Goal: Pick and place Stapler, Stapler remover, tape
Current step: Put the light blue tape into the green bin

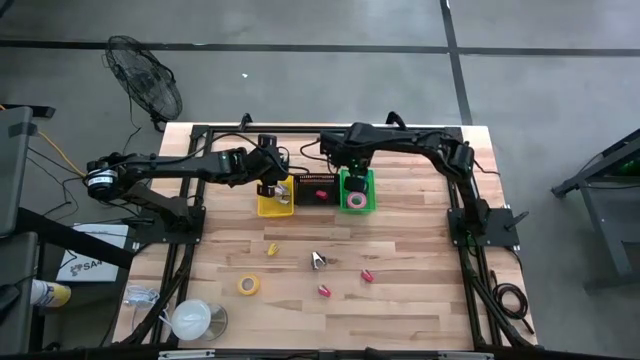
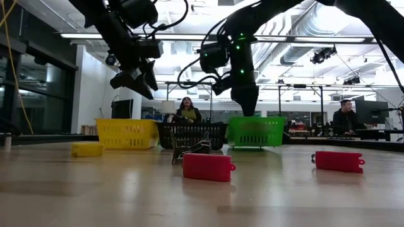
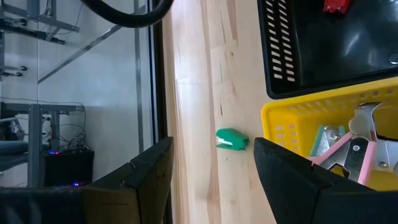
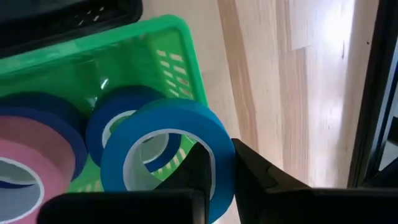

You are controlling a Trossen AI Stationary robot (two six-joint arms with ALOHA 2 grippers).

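Observation:
My right gripper (image 4: 219, 163) is shut on a blue roll of tape (image 4: 163, 155) in the far right corner of the green bin (image 1: 370, 190), where a pink roll (image 4: 25, 168) and other blue rolls (image 4: 115, 115) lie. My left gripper (image 3: 211, 149) hangs open over the yellow bin (image 1: 272, 208), which holds stapler removers (image 3: 348, 146). The black bin (image 1: 312, 190) between them holds a red stapler (image 3: 336, 5). On the table lie two red staplers (image 1: 367, 275) (image 1: 324, 291), a stapler remover (image 1: 318, 261) and a yellow tape roll (image 1: 248, 285). My right gripper pinches the blue roll's wall (image 4: 217, 146). One finger (image 4: 198, 171) is inside the ring and the other (image 4: 252, 169) is outside. The fingers come steeply from above. The roll sits tilted against another blue roll in the green bin.
A small green piece (image 3: 232, 139) lies on the wood beside the yellow bin. A small yellow piece (image 1: 272, 248) lies near the middle of the table. A large white roll (image 1: 190, 320) sits at the near left corner. People sit in the room beyond the far edge.

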